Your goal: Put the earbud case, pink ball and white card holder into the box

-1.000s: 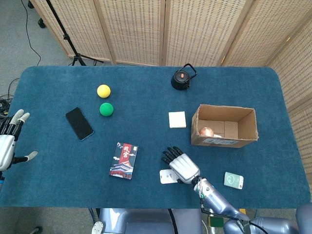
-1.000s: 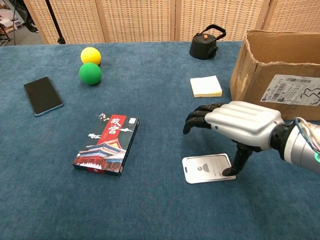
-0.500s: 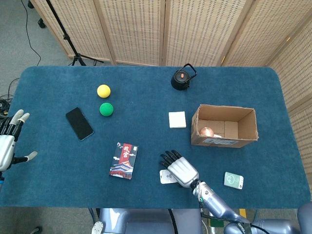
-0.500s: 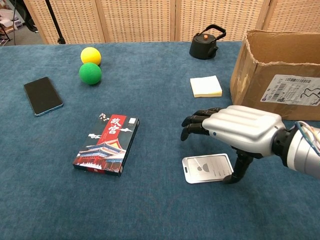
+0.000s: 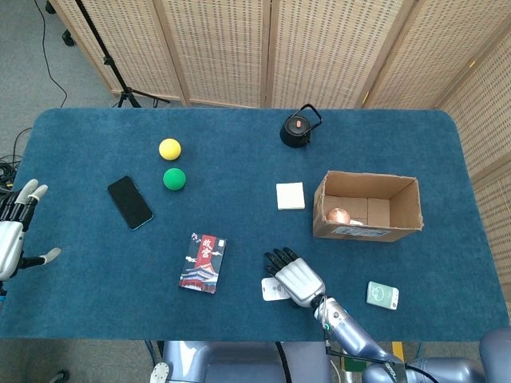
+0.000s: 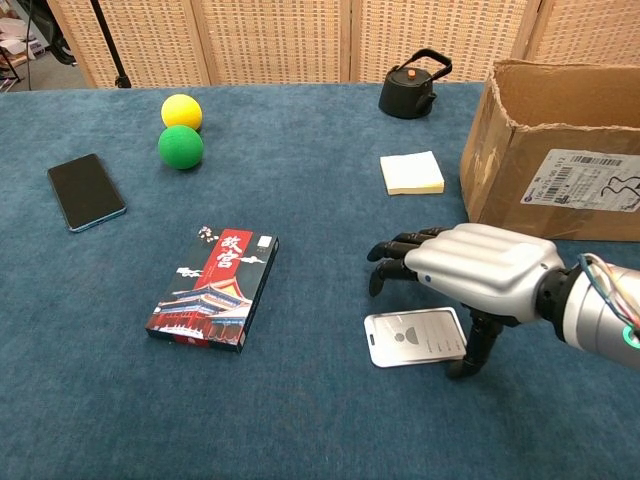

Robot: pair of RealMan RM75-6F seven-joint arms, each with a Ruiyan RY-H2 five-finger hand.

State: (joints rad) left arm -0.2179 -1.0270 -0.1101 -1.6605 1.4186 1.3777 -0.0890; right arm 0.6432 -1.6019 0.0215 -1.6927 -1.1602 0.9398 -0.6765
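The blue felt-covered table (image 5: 239, 239) fills the frame. At centre right the open brown cardboard box (image 5: 403, 209) holds the pink ball (image 5: 338, 215). Lower centre, the silver right hand (image 6: 470, 275) hovers palm-down over the flat white card holder (image 6: 414, 337), thumb at the card's right edge, fingers curled forward, grasping nothing. At far left the pale left hand (image 5: 16, 227) is spread and released. The small mint-green earbud case (image 5: 382, 294) lies at lower right.
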